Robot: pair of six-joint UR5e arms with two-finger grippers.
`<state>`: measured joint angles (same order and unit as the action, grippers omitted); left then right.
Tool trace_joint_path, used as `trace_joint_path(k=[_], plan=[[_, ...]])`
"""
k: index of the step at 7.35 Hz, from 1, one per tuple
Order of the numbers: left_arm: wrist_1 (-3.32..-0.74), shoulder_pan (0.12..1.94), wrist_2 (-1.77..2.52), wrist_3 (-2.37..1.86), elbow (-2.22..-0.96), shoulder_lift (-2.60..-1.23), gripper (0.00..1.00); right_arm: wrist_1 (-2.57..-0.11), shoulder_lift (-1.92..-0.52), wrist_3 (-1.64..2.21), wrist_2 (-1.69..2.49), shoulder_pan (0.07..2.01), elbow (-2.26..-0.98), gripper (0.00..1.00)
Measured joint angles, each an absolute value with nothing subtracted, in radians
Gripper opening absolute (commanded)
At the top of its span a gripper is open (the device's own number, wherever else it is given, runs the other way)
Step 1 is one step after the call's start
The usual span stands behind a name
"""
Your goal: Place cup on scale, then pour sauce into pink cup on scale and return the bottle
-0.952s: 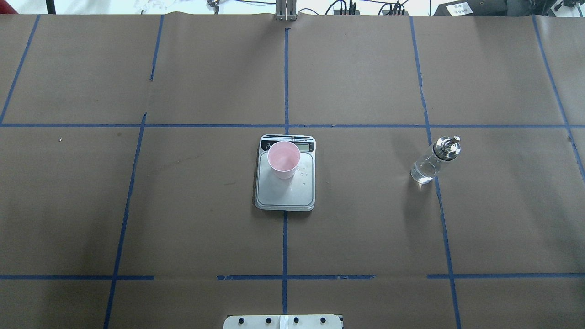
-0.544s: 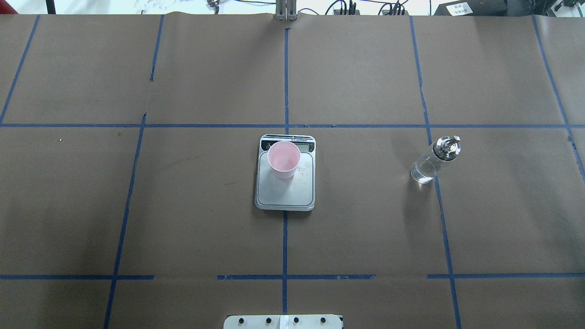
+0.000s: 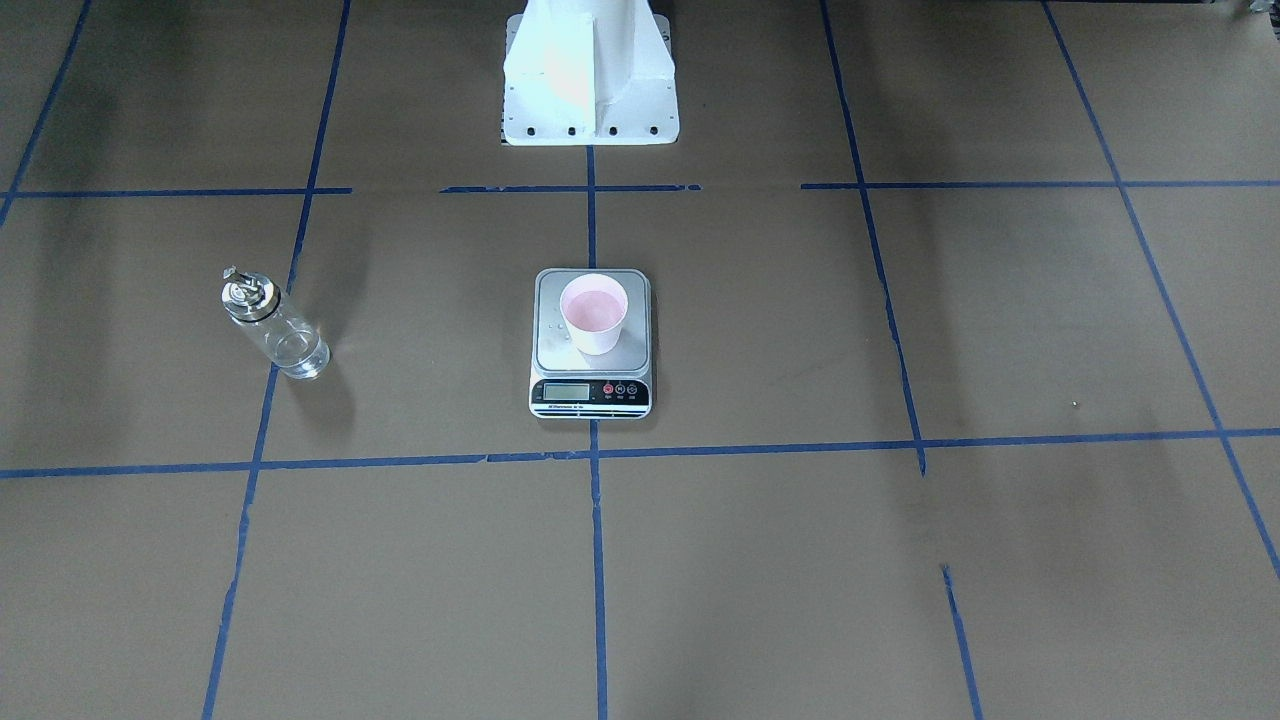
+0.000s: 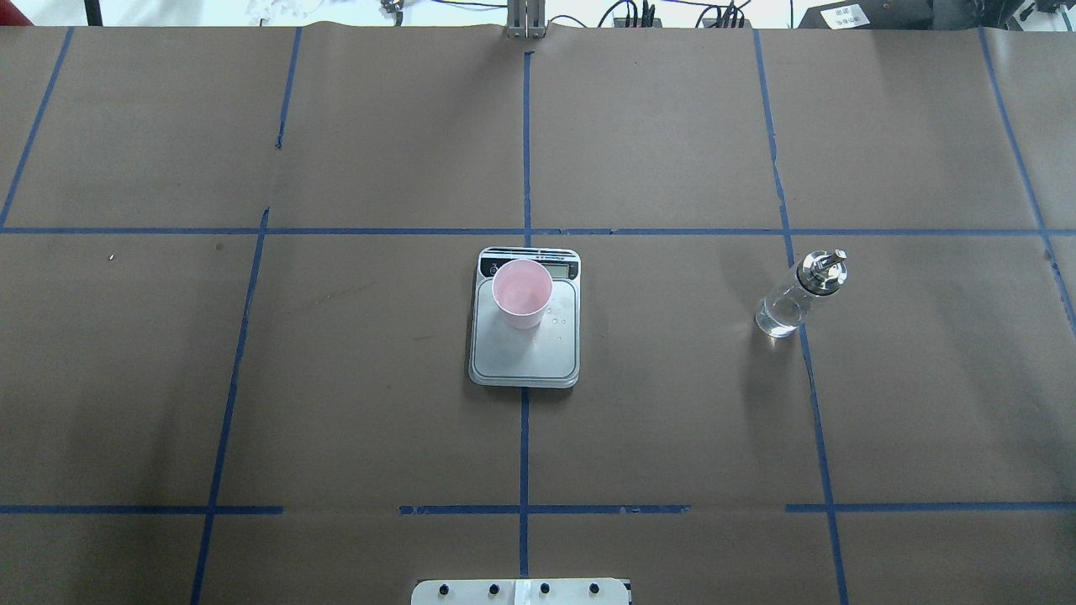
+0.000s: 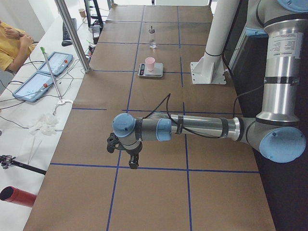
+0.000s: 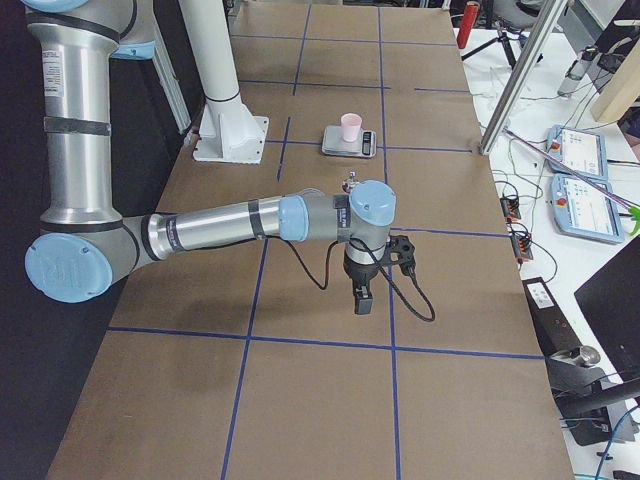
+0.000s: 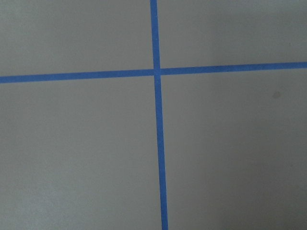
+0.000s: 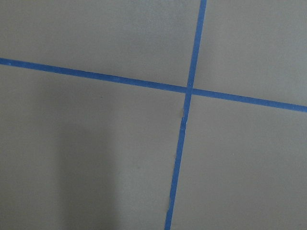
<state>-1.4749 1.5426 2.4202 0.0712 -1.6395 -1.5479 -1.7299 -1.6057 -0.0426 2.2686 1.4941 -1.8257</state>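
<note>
The pale pink cup (image 4: 522, 292) stands upright on the far part of the scale's (image 4: 525, 360) steel platform, next to the display. A few drops lie on the platform beside it. The clear glass bottle (image 4: 794, 298) with a silver cap stands upright on the table to the right of the scale, with clear sauce in it. In the front-facing view the cup (image 3: 594, 312) sits on the scale (image 3: 590, 392) and the bottle (image 3: 275, 330) stands at the left. My left gripper (image 5: 130, 161) and right gripper (image 6: 362, 300) show only in the side views, far from these things; both are open.
Brown paper with blue tape lines covers the table. The robot's white base (image 3: 588, 75) stands in front of the scale. Both wrist views show only paper and tape crossings. A bench with tablets (image 5: 45, 72) and an operator runs along the far side.
</note>
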Motion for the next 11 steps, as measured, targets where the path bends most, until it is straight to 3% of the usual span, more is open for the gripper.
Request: trace_joint_path(k=[11], plan=[[-1.484,1.559,2.427,0.074,-1.635,-1.56,1.0,-1.73,-1.606,-0.04,2.276,1.495,-1.861,1.0]])
